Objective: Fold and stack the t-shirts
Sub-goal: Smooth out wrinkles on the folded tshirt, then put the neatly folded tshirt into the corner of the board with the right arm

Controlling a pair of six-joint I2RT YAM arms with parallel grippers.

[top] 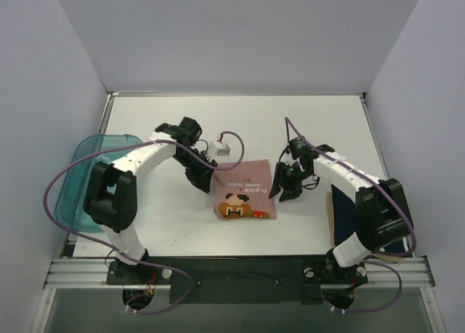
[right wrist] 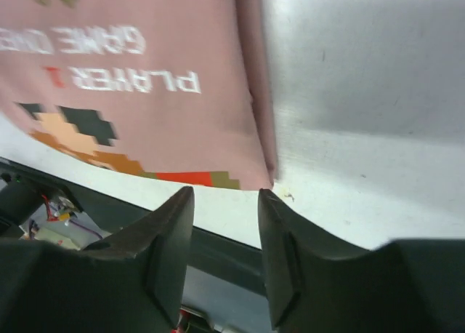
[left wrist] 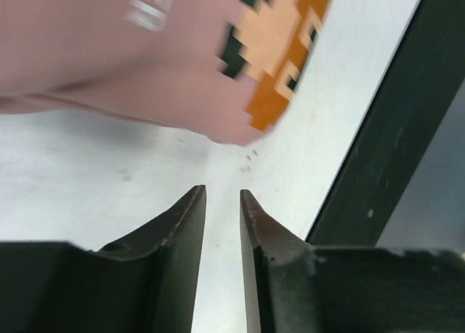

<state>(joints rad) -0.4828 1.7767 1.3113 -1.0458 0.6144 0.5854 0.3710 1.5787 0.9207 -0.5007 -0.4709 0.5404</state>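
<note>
The dusty pink t-shirt (top: 245,190) lies folded into a small rectangle at the table's middle, print side up. It also shows in the left wrist view (left wrist: 109,49) and the right wrist view (right wrist: 145,57). My left gripper (top: 204,180) hovers just off its left edge; in the left wrist view (left wrist: 222,195) the jaws stand a narrow gap apart with nothing between them. My right gripper (top: 286,190) is just off the shirt's right edge, open and empty (right wrist: 225,195). The dark navy t-shirt (top: 344,215) lies at the right, mostly hidden behind my right arm.
A translucent teal tray (top: 78,166) sits at the table's left edge. A thin tan strip (top: 330,217) shows beside the navy shirt. The black front rail (left wrist: 392,129) runs along the table's front edge. Grey walls enclose the table on three sides.
</note>
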